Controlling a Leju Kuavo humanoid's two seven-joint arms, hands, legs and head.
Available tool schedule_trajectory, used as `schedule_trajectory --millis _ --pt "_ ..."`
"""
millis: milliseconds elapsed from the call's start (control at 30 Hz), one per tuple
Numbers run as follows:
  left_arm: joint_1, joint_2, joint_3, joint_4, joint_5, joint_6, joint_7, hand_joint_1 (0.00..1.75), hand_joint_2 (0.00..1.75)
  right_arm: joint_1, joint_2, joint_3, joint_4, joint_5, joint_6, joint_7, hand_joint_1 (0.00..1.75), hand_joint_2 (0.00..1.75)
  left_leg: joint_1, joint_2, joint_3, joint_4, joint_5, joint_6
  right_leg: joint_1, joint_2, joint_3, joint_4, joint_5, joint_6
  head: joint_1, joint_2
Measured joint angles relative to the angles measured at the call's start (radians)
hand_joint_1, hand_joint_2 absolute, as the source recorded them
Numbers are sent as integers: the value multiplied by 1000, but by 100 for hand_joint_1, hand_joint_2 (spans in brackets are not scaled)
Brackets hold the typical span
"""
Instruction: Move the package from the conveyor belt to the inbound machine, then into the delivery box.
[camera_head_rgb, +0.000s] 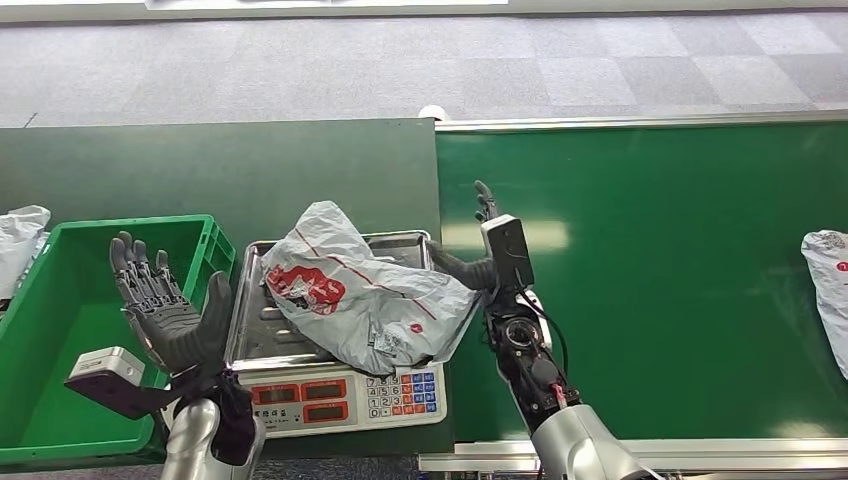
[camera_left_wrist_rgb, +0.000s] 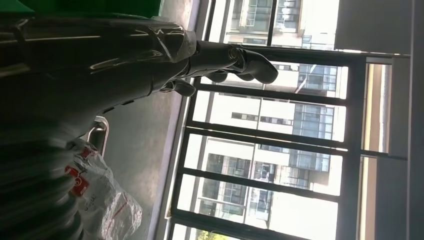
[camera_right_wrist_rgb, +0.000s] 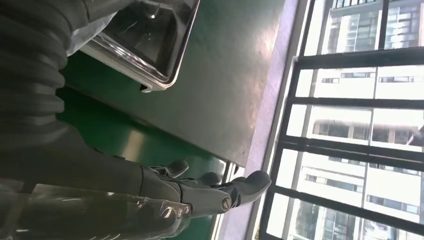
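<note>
Your left hand (camera_head_rgb: 165, 305) is raised with the thumb side turned toward the scale, and its fingers (camera_head_rgb: 138, 265) are spread apart; it holds nothing. In the left wrist view you see the same hand (camera_left_wrist_rgb: 220, 57) with the fingers slightly bent and free in the air. Just beside this hand, on its thumb side, stands the metal tray of the scale (camera_head_rgb: 250, 335), and on the tray lies the package (camera_head_rgb: 365, 290), a grey plastic bag with a red mark. The package is crumpled, it covers most of the tray and hangs a little over the tray edge on the side of your right hand. In the left wrist view the package (camera_left_wrist_rgb: 100, 195) appears near the wrist, not touched by the fingers.

Your right hand (camera_head_rgb: 480, 255) is at the other side of the package. Its thumb (camera_head_rgb: 455, 268) reaches toward the bag, and one finger points up and away. Whether the thumb touches the bag, you cannot tell from the head view. In the right wrist view the fingers (camera_right_wrist_rgb: 220, 192) are a little bent and apart, with nothing between them, and the tray corner (camera_right_wrist_rgb: 150, 55) is near.

Behind your left hand stands the green delivery box (camera_head_rgb: 60, 320). Under your right arm lies the green conveyor belt (camera_head_rgb: 650, 280), and far from that hand, at its edge, lies a second grey bag (camera_head_rgb: 828, 290). The keypad and red displays of the scale (camera_head_rgb: 350, 392) face you.
</note>
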Motion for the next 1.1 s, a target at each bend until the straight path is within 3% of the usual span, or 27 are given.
schedule_trajectory --millis 300,633,1100 --pt "11 6 -28 -1 -42 5 0 0 175 131 0 -80 -175 -140 17 -74 0 175 0 -1 0 0 0 0 0 0 0 0 0 0 0 0" --pt "1 40 -136 56 -128 -49 5 0 175 335 -5 -107 -449 -105 -4 -103 0 175 0 0 -1 0 -1 0 0 0 -1 0 -1 0 0 0" --pt "-21 66 -180 101 -140 -50 11 0 175 384 -5 -115 -542 -102 -6 -100 0 175 0 0 0 0 0 0 0 0 -1 0 0 0 0 0"
